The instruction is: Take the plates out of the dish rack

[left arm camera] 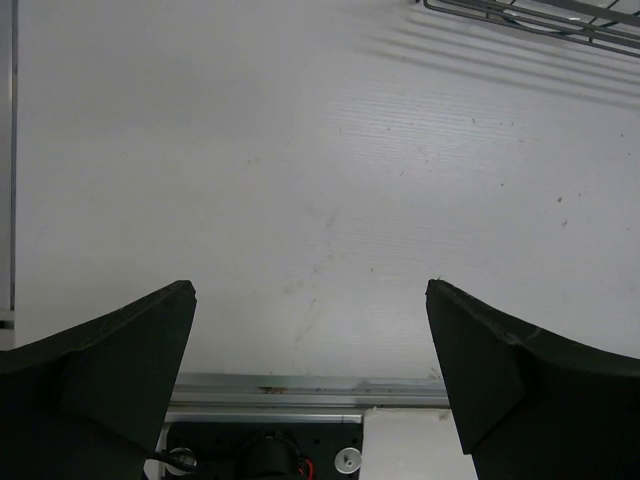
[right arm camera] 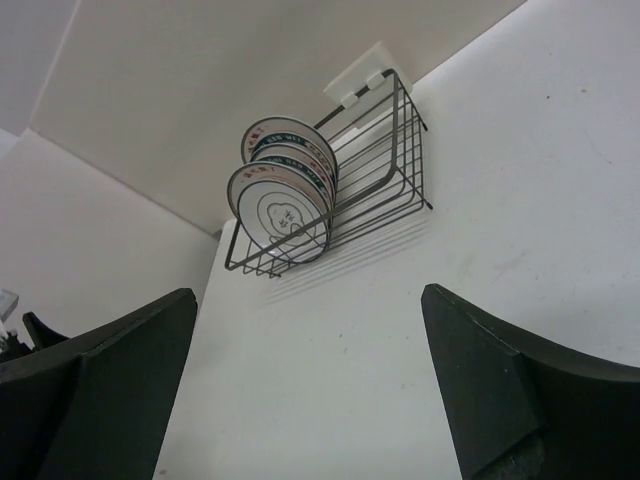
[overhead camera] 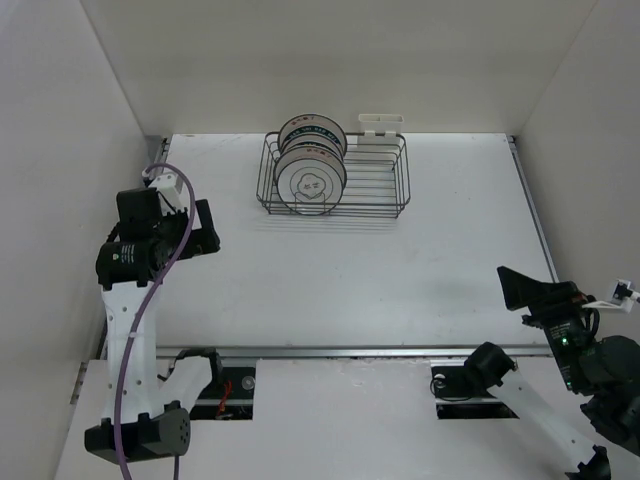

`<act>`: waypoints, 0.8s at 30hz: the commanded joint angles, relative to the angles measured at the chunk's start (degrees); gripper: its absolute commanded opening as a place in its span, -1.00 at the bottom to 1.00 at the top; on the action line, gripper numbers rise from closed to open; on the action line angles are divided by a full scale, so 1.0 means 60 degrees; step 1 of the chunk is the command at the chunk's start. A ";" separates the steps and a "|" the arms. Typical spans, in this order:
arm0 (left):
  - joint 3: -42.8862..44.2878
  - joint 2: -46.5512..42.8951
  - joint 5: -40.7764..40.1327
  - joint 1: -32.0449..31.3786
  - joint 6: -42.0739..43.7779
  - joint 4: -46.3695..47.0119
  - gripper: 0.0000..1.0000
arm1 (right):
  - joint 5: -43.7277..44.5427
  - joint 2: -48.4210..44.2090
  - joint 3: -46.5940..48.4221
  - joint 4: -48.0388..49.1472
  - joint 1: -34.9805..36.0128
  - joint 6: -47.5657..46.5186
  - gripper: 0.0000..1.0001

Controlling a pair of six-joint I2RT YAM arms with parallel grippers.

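The dark wire dish rack (overhead camera: pixel 378 186) stands at the back middle of the table. Several plates stand upright in its left half. The front plate (overhead camera: pixel 310 182) is white with a thin black flower outline. A red-marked rim plate (overhead camera: pixel 313 129) rises behind it. The right wrist view shows the rack (right arm camera: pixel 388 165) and plates (right arm camera: pixel 279 214) far ahead. My left gripper (overhead camera: pixel 207 228) is open and empty over the left of the table (left arm camera: pixel 310 290), with a rack edge (left arm camera: pixel 540 18) at that view's top right. My right gripper (overhead camera: pixel 518 288) is open and empty near the front right (right arm camera: pixel 305 295).
A white plastic caddy (overhead camera: pixel 381 123) is clipped to the rack's far side, and it also shows in the right wrist view (right arm camera: pixel 358 82). White walls enclose the table on the left, back and right. A metal rail (overhead camera: pixel 350 352) runs along the near edge.
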 commanded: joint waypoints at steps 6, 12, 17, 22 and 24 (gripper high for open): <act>0.1831 0.0934 -0.1581 0.0062 -0.1072 -0.0238 1.00 | -0.1561 0.0590 0.0701 0.2369 0.0054 -0.2364 1.00; 0.2422 0.1652 -0.1289 0.0062 -0.0548 -0.0358 1.00 | -0.1416 0.6235 0.3011 0.2767 0.0054 -0.4181 1.00; 0.2902 0.2121 -0.1391 0.0062 0.0244 -0.0445 1.00 | -0.0862 1.0374 0.4772 0.2680 0.0054 -0.5559 1.00; 0.3447 0.2605 -0.2269 0.0062 0.0729 -0.0679 1.00 | -0.0419 1.3600 0.6968 0.2444 0.0054 -0.6425 1.00; 0.3534 0.2518 -0.2475 0.0062 0.0859 -0.0782 1.00 | -0.0523 1.4392 0.7293 0.2926 0.0054 -0.6791 1.00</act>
